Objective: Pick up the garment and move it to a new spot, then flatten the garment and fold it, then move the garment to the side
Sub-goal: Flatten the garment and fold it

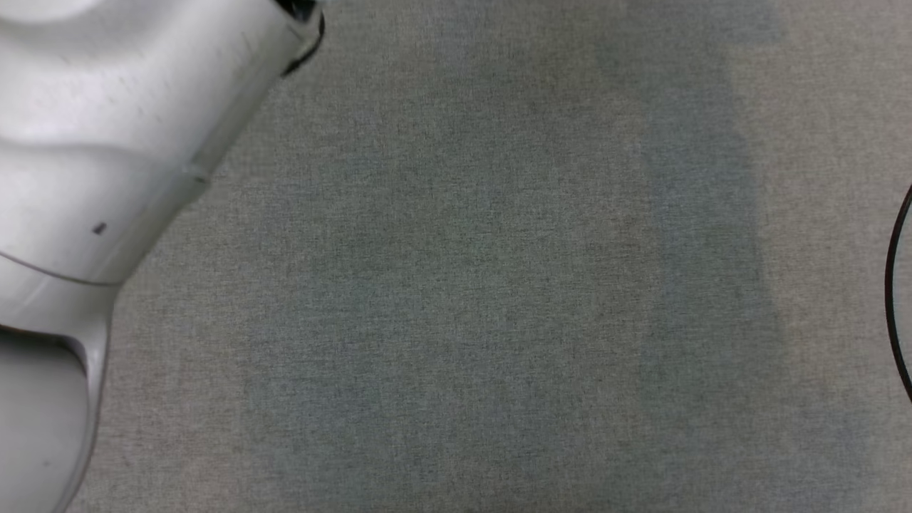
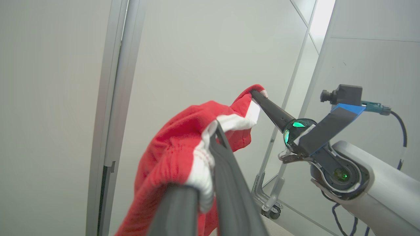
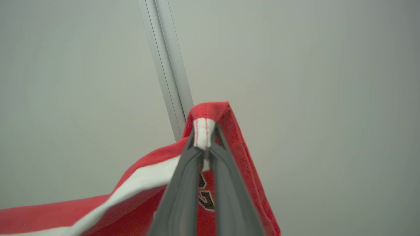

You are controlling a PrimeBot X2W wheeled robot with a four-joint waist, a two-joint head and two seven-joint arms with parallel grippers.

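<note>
The garment (image 2: 177, 147) is red with a white trim band, and it hangs in the air stretched between my two grippers. In the left wrist view, my left gripper (image 2: 213, 131) is shut on the white trim, with red cloth bunched over its fingers. Across from it, my right gripper (image 2: 257, 95) pinches another part of the trim at its tips. In the right wrist view, the right gripper (image 3: 205, 149) is shut on a small white hem tab of the garment (image 3: 236, 137), with dark lettering showing below. A pale forearm (image 1: 107, 142) crosses the head view's upper left.
Grey woven surface (image 1: 499, 285) lies below in the head view, with a black cable (image 1: 894, 285) curving at its right edge. Pale wall panels stand behind the garment, joined by a metal post (image 2: 111, 98). A frame foot on a caster (image 2: 272, 211) is near the floor.
</note>
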